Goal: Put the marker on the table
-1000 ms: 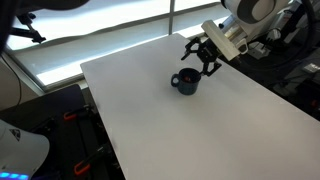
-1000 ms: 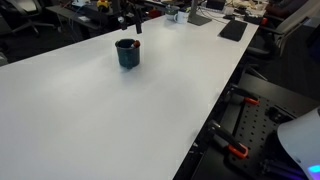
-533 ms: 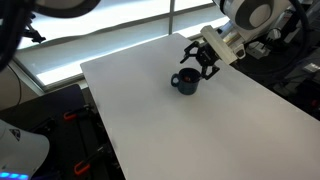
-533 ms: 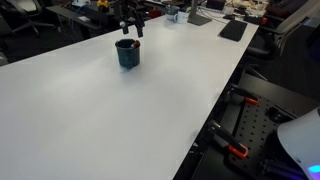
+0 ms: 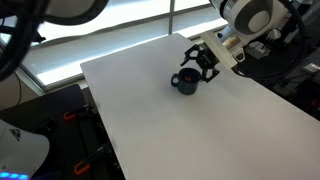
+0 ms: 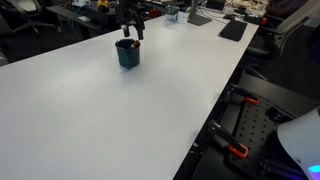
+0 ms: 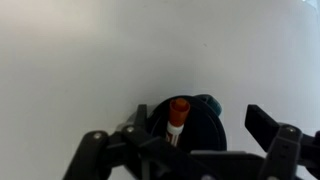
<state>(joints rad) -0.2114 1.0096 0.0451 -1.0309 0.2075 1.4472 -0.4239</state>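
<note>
The marker (image 7: 178,116), with a red cap and a white band, stands inside the dark blue mug (image 7: 190,125) in the wrist view. The mug stands on the white table (image 5: 200,130) in both exterior views (image 5: 186,82) (image 6: 127,53). My gripper (image 7: 180,138) is open and hangs right over the mug, a finger on each side of it and touching nothing. It also shows in both exterior views (image 5: 202,60) (image 6: 129,24) just above the mug's rim. The marker's red cap shows at the mug's rim in the second exterior view.
The table (image 6: 100,120) stretches wide around the mug. A laptop or keyboard (image 6: 232,29) and clutter lie at the far end. The table edge (image 5: 95,110) drops to dark equipment with red clamps (image 6: 235,150).
My gripper has moved closer to the mug and lower over it. The mug and marker have not moved.
</note>
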